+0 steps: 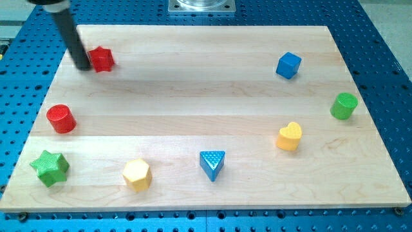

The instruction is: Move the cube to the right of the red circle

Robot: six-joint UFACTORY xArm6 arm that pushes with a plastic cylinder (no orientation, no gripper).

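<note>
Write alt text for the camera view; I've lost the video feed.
My tip sits at the view's top left, against the red star, far from the blue cube at top right. The red circle stands at the wooden board's left edge.

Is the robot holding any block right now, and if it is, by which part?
Nothing is held. My tip only rests against the view's left side of the red star-shaped block.

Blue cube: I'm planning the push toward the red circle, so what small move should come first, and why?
Probably swing my tip away from the red star it sits beside, across to the view's right of the blue cube. The red circle lies far to the view's left, so the cube needs pushing leftward.
</note>
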